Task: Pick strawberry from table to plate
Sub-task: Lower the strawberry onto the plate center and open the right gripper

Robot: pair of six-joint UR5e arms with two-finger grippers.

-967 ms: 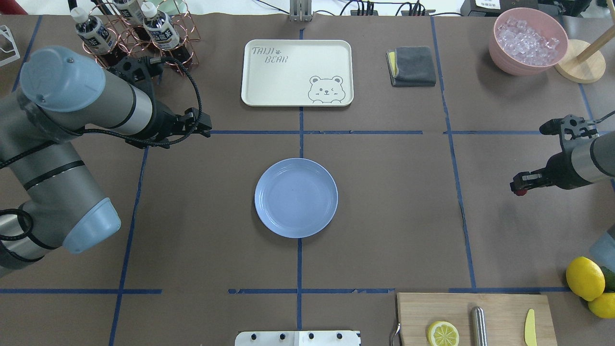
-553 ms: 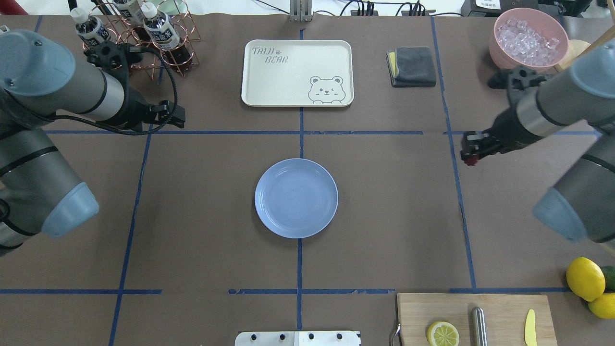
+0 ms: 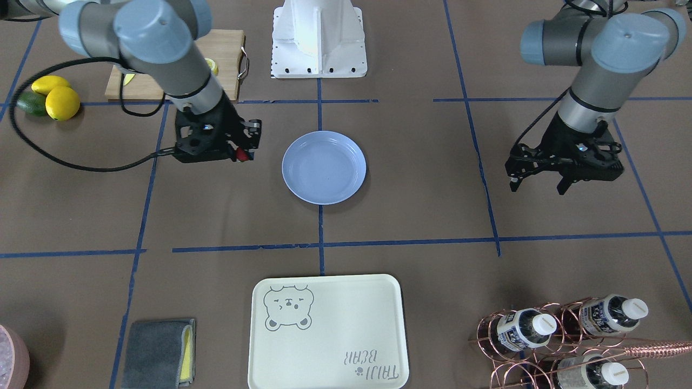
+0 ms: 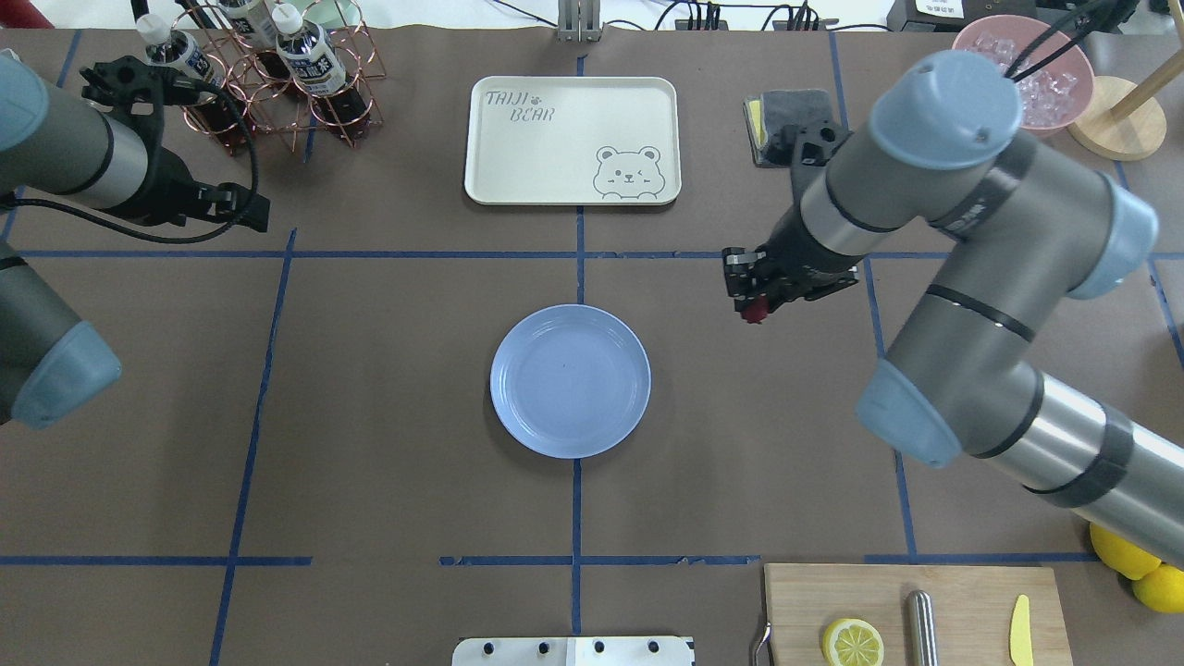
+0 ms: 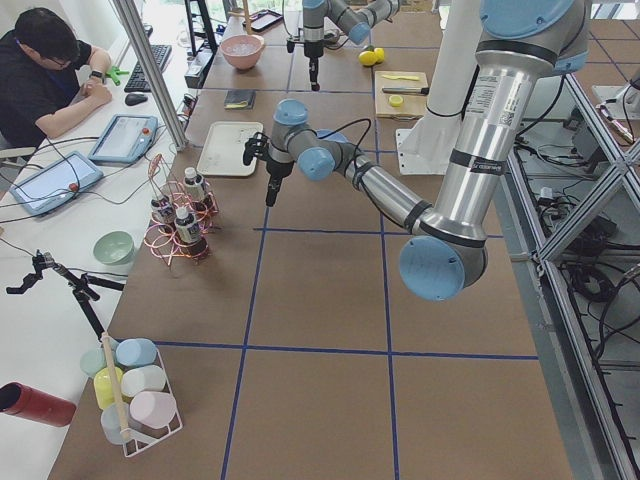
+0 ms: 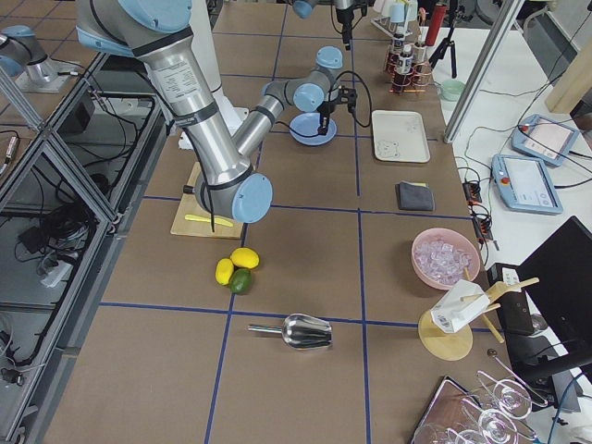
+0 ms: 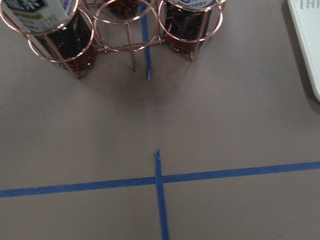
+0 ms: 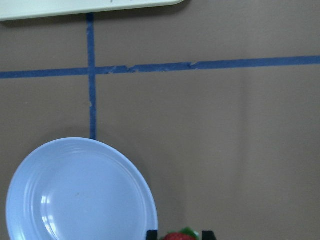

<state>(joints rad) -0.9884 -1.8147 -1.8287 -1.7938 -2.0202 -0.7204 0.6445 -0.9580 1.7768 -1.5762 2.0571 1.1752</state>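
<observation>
The strawberry (image 4: 754, 313) is a small red berry pinched in my right gripper (image 4: 751, 305), which is shut on it above the table (image 4: 388, 416). It hangs just right of the pale blue plate (image 4: 570, 381), past the rim. In the front-facing view the strawberry (image 3: 241, 155) shows between the fingers, left of the plate (image 3: 324, 167). The right wrist view has the berry (image 8: 180, 236) at its bottom edge, beside the plate (image 8: 75, 195). My left gripper (image 4: 252, 211) is open and holds nothing, far to the left near the bottle rack; the left gripper (image 3: 538, 186) shows spread fingers.
A cream bear tray (image 4: 572, 139) lies behind the plate. A copper bottle rack (image 4: 268, 65) stands at the back left, a grey cloth (image 4: 786, 111) and a pink bowl of ice (image 4: 1045, 65) at the back right. A wooden board (image 4: 911, 610) and lemons (image 4: 1147, 573) sit near the front right.
My right arm has swung left with the strawberry, from the table's right edge to just beside the plate. My left arm has drawn back to the left.
</observation>
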